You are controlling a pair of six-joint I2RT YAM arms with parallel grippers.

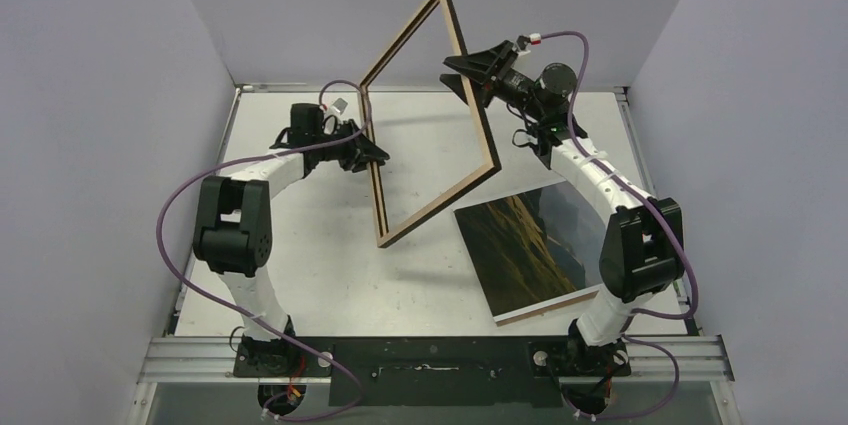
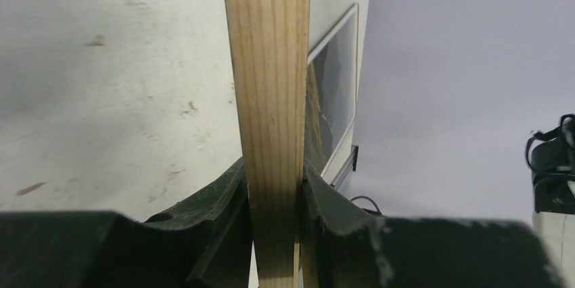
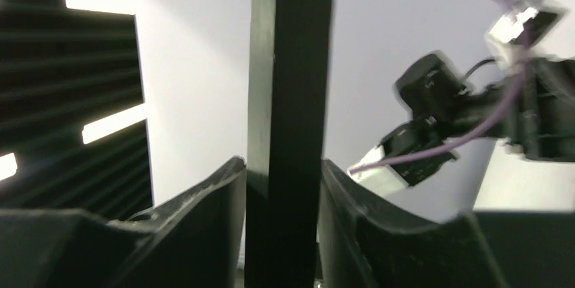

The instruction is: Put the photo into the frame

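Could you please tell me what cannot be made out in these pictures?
- Right side of the photo: top view, hidden by the right arm.
- Most of the frame: left wrist view shows one rail, cut by top and bottom edges.
- Grip of the right fingers: right wrist view, blurred; whether they pinch the frame is unclear.

frame (image 1: 440,205) raised on edge, tilted, photo (image 1: 525,245) lying flat nearby
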